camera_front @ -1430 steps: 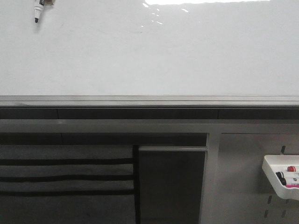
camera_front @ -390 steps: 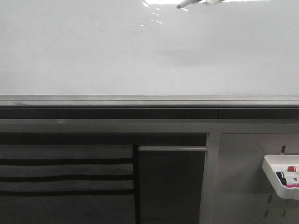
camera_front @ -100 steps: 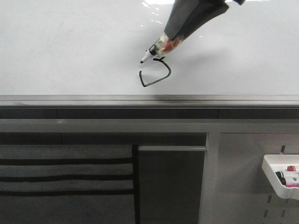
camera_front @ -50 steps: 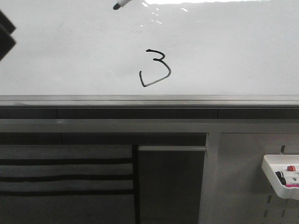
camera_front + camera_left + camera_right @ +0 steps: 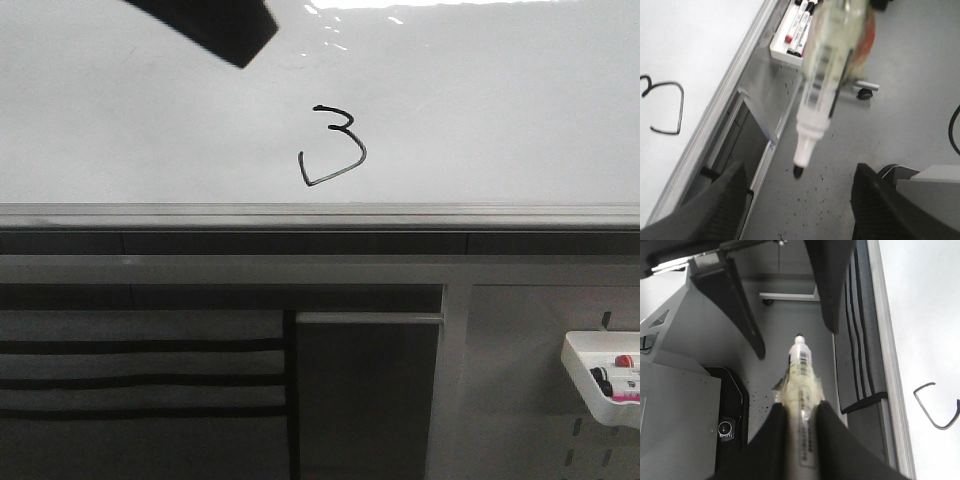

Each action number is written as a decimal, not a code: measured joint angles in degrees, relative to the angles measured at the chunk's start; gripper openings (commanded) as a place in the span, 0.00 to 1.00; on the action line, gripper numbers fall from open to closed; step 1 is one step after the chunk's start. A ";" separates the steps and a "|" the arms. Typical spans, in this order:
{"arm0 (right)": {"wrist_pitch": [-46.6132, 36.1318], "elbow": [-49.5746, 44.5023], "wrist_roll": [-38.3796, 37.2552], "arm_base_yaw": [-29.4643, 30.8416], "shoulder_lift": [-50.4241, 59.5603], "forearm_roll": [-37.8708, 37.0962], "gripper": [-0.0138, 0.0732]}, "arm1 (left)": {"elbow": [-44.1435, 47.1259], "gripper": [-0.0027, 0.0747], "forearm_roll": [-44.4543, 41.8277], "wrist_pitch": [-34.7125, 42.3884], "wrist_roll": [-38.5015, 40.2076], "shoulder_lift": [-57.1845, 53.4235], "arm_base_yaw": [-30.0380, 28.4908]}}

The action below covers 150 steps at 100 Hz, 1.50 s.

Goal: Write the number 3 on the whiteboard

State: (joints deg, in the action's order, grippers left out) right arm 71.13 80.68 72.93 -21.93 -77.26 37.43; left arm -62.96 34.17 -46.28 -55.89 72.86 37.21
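Note:
The number 3 (image 5: pixel 335 147) stands in black ink on the whiteboard (image 5: pixel 500 120), just above its grey rail (image 5: pixel 320 215). My right gripper (image 5: pixel 801 410) is shut on a clear-bodied marker (image 5: pixel 801 375), held off the board with its tip toward the floor. In the left wrist view that marker (image 5: pixel 827 75) hangs between the wide-open fingers of my left gripper (image 5: pixel 799 172), touching neither. The 3 (image 5: pixel 665 107) lies on the whiteboard (image 5: pixel 690 40) beside it. A dark finger (image 5: pixel 205 25) cuts into the front view's top left.
A white tray (image 5: pixel 600 385) with several markers hangs on the grey pegboard at lower right, and the tray (image 5: pixel 792 35) also shows in the left wrist view. Below the rail are grey cabinet panels. Speckled grey floor, a castor (image 5: pixel 866 92) and a black base (image 5: pixel 725 427) lie beneath.
One second ago the marker was at the front view's top edge, well above the finished 3. It has since lifted out of the front view, and a dark finger moved from the left edge to the top.

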 measured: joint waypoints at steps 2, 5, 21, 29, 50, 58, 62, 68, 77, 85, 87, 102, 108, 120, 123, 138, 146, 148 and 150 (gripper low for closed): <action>0.00 0.00 0.00 0.00 0.00 0.00 0.09 | -0.42 0.58 0.91 0.00 -0.86 0.34 0.00; 0.00 0.00 0.02 0.00 0.00 0.00 0.09 | -1.06 0.58 1.95 0.11 -1.93 0.66 0.00; 0.00 0.00 0.22 0.00 0.00 0.00 0.09 | -2.78 0.58 4.66 0.11 -4.99 1.86 0.00; 0.00 0.00 0.32 0.00 0.00 0.00 0.09 | -3.15 0.53 5.43 0.11 -5.64 1.90 0.00; 0.04 0.00 0.44 0.00 0.00 0.65 0.09 | -3.27 0.24 6.73 0.01 -6.73 2.56 0.00; 0.04 0.00 0.44 0.00 0.00 1.48 0.09 | -3.27 0.18 6.83 -0.16 -6.73 3.25 0.00; -0.08 0.00 0.44 0.00 0.00 1.75 0.09 | -3.27 0.15 6.91 -0.28 -6.73 3.52 0.00; -0.32 0.00 0.44 0.00 0.00 1.76 0.09 | -3.27 0.10 6.95 -0.51 -6.73 3.61 0.14; -0.31 0.00 0.44 0.00 0.00 1.76 0.09 | -3.27 0.05 6.95 -0.65 -6.96 3.61 0.14; -0.20 0.00 0.44 0.00 0.00 1.76 0.09 | -3.27 0.01 6.95 -0.78 -7.18 3.61 0.14; -0.20 0.00 0.44 0.00 0.00 1.76 0.09 | -3.27 0.01 6.95 -0.78 -7.30 3.61 0.14; -0.10 0.00 0.53 0.00 0.00 1.76 0.09 | -3.27 0.01 6.95 -0.91 -7.65 3.61 0.14; -0.10 0.00 0.53 0.00 0.00 1.76 0.09 | -3.27 0.01 6.95 -0.91 -7.70 3.61 0.14; -0.10 0.00 0.53 0.00 0.00 1.76 0.11 | -3.27 0.01 6.95 -0.91 -7.79 3.61 0.14; -0.10 0.00 0.53 0.00 0.00 1.76 0.13 | -3.27 0.01 6.95 -0.91 -7.79 3.61 0.14; -0.10 0.00 0.53 0.00 0.00 1.76 0.37 | -3.27 0.01 6.95 -0.91 -7.79 3.61 0.16; -0.21 0.00 0.53 0.00 0.00 1.76 0.49 | -3.27 0.01 6.95 -0.91 -7.79 3.61 0.16; -0.11 0.00 0.53 0.00 0.00 1.76 0.52 | -3.27 0.01 6.83 -0.78 -7.79 3.61 0.16; -0.10 0.00 0.53 0.00 0.00 1.76 0.55 | -3.27 0.01 6.55 -0.67 -7.79 3.61 0.16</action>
State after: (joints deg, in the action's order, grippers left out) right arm 71.02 80.68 73.46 -21.93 -77.26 39.19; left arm -66.23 40.72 -46.96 -63.69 76.47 37.37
